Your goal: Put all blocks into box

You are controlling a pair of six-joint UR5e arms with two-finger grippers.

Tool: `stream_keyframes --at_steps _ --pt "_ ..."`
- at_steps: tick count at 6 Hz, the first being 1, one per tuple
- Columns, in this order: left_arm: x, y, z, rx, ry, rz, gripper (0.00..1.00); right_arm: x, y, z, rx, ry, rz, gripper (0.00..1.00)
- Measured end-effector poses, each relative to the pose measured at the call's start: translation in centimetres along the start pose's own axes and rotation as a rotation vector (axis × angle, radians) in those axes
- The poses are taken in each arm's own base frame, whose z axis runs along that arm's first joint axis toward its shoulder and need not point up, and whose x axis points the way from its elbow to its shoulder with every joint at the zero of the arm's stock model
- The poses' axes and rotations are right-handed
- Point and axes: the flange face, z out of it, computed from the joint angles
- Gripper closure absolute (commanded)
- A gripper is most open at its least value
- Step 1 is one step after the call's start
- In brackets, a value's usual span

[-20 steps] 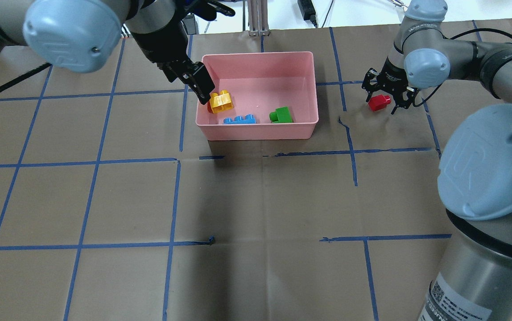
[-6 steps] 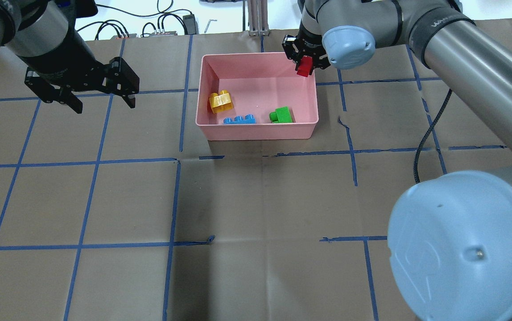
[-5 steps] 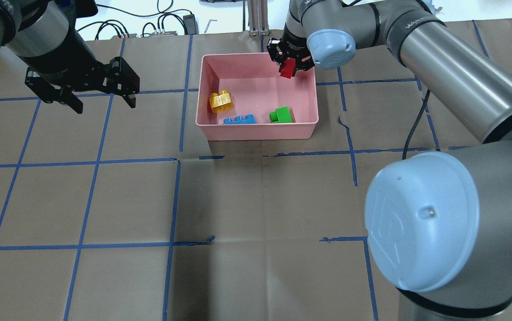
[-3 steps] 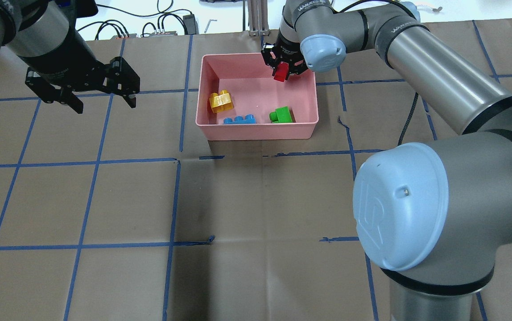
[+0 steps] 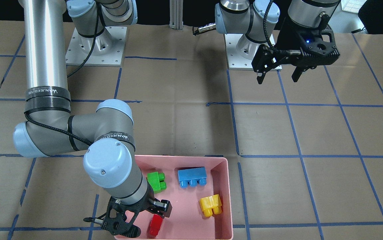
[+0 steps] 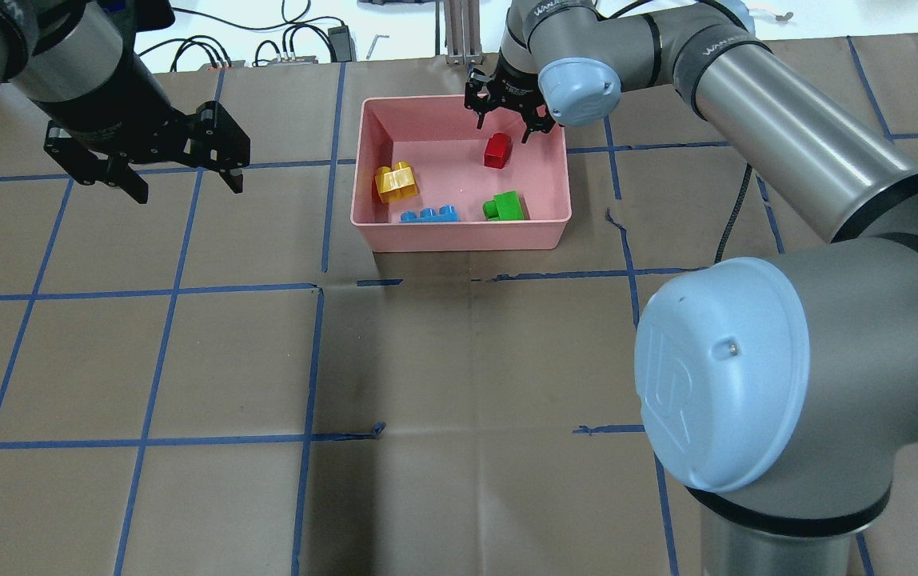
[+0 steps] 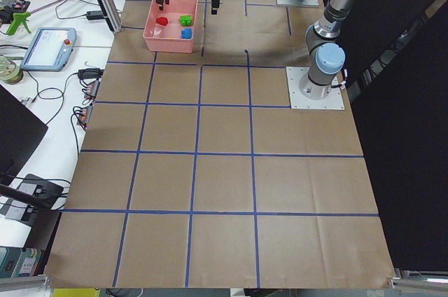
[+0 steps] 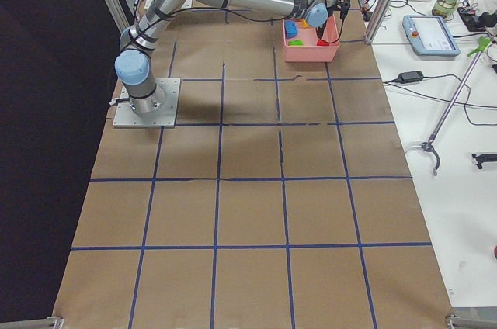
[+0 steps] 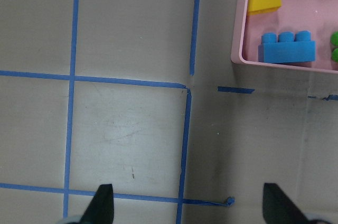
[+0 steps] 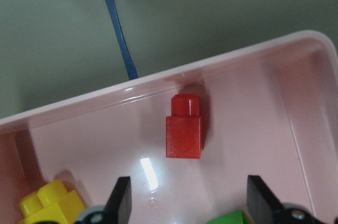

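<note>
The pink box [image 6: 459, 238] stands on the table at the far middle; it also shows in the front view [image 5: 226, 200]. All the blocks lie in it: the yellow [image 6: 395, 182], the light-blue [image 6: 429, 214], the green [image 6: 504, 207] and the red [image 6: 496, 150]. My right gripper [image 6: 502, 128] is open and empty over the box's far right corner, just above the red block [image 10: 184, 127], which lies free on the floor by the wall. My left gripper [image 6: 187, 190] is open and empty above the table, well left of the box.
Brown paper with a blue tape grid [image 6: 315, 288] covers the table. An aluminium post [image 6: 463, 32] and cables [image 6: 283, 52] lie past the far edge. The arm bases [image 5: 96, 43] stand on the robot's side. My right arm's elbow [image 6: 715, 376] is large in the overhead view.
My right gripper carried the red block over the box's far right corner, then opened; the block now lies on the box floor. The left arm has kept still for the last second.
</note>
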Motion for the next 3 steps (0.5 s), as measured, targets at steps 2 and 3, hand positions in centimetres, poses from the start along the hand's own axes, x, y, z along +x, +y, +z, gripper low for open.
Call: stream_keyframes --at_steps 2,3 --pt "0.0 0.0 0.0 0.001 0.0 0.001 0.01 1.1 1.8 -8.2 -0.01 0.023 0.015 0.0" --pt "0.0 0.0 -0.2 0.003 0.0 0.002 0.01 2.3 3.2 -12.0 -0.03 0.053 -0.003 0.0"
